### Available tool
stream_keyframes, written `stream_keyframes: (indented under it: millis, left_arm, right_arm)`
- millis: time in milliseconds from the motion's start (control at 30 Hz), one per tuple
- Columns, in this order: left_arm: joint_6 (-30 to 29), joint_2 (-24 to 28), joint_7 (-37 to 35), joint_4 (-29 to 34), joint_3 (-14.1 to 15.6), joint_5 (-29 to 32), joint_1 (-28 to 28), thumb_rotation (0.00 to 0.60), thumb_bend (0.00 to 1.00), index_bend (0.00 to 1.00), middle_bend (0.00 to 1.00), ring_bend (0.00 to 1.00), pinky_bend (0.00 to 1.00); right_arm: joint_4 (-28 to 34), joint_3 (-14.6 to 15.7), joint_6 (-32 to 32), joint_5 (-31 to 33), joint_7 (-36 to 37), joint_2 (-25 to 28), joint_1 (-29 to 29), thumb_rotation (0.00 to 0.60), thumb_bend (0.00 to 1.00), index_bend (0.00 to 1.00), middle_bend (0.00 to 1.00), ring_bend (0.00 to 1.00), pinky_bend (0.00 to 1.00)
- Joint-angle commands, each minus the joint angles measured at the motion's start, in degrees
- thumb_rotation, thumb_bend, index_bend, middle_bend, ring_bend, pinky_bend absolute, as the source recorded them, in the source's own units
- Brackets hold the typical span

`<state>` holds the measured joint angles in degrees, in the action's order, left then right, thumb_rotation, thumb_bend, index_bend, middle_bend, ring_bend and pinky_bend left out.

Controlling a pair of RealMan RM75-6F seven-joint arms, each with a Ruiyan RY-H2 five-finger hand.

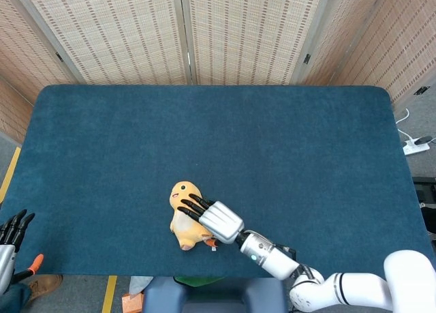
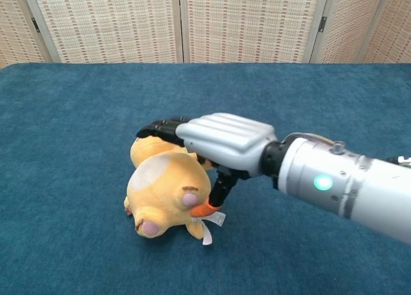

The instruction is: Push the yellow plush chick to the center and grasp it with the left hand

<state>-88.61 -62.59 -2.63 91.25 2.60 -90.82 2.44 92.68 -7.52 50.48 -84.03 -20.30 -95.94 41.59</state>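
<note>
The yellow plush chick (image 1: 182,216) lies on its back on the blue table, near the front edge and a little left of the middle; in the chest view the chick (image 2: 160,195) shows its underside and pink-padded feet. My right hand (image 1: 216,219) lies against its right side, dark fingers (image 2: 159,129) stretched flat over its head and the orange-tipped thumb down by its lower body, not closed around it. My left hand (image 1: 12,228) hangs off the table's front left corner, far from the chick, fingers straight and holding nothing.
The blue cloth table (image 1: 306,156) stretches wide behind and to the right of the chick. Woven folding screens (image 1: 184,33) stand along its far edge. The front edge runs just below the chick. A power strip (image 1: 415,146) lies on the floor at the right.
</note>
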Motion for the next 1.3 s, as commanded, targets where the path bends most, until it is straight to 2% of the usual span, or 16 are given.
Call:
stream_keyframes:
  millis: [33,100,200,333,433,567,700,900,1100,1300]
  left_arm:
    - [-1.51,-1.55,0.28,-1.30,0.27,-2.55,-0.12,0.600,0.32,0.00,0.00,0.00,0.17]
    - [-2.47,-2.91,-1.36,-2.64,0.74,-5.54,-0.69,0.600,0.32,0.00,0.00,0.00,0.18]
    - [-2.46,-4.21,-2.20,-3.29,1.77,-9.88,-2.09,0.600,0.31,0.00,0.00,0.00,0.20]
    - [-0.47,-7.39,11.75,0.82,1.00,-14.12,-4.16,0.600,0.29,0.00,0.08,0.11,0.34]
    - [6.06,-9.49,18.88,6.17,1.10,-16.50,-7.75,0.600,0.27,0.00,0.09,0.11,0.32]
    - [16.25,-14.48,30.65,12.04,-1.69,-14.27,-12.64,0.600,0.26,0.02,0.07,0.08,0.26]
    - [24.97,-21.84,38.63,15.07,-4.78,-10.23,-17.56,0.600,0.25,0.00,0.03,0.01,0.20]
    - [32.96,-30.47,44.59,14.59,-8.58,-3.40,-23.52,0.600,0.25,0.00,0.02,0.00,0.18]
    - [37.81,-35.44,50.18,11.79,-10.36,3.72,-27.74,0.600,0.25,0.00,0.02,0.00,0.18]
    - [39.93,-39.47,53.40,5.13,-12.36,12.01,-31.54,0.600,0.25,0.02,0.02,0.00,0.18]
  right_arm:
    - [10.13,4.61,7.58,-4.37,0.01,10.04,-5.40,0.600,0.05,0.00,0.00,0.00,0.00]
    - [12.98,7.44,12.03,-8.16,2.74,15.05,-8.24,0.600,0.05,0.00,0.00,0.00,0.00]
    - [13.31,11.74,18.83,-13.56,7.81,21.54,-12.40,0.600,0.05,0.00,0.00,0.00,0.00]
    - [7.11,17.08,30.98,-18.44,16.66,28.11,-20.01,0.600,0.05,0.00,0.00,0.00,0.00]
    - [0.29,18.88,38.32,-18.64,24.58,29.58,-25.01,0.600,0.05,0.00,0.00,0.00,0.00]
    - [-8.24,19.14,45.08,-17.77,32.92,29.36,-29.84,0.600,0.05,0.00,0.00,0.00,0.00]
    - [-14.14,18.79,48.08,-16.71,37.81,30.16,-32.63,0.600,0.05,0.00,0.00,0.00,0.00]
    - [-20.41,18.39,47.94,-14.72,43.80,29.80,-35.10,0.600,0.05,0.00,0.00,0.00,0.00]
    - [-24.70,17.86,46.65,-13.87,48.96,29.01,-36.06,0.600,0.05,0.00,0.00,0.00,0.00]
    - [-27.50,18.63,47.05,-16.28,53.91,28.90,-36.63,0.600,0.05,0.00,0.00,0.00,0.00]
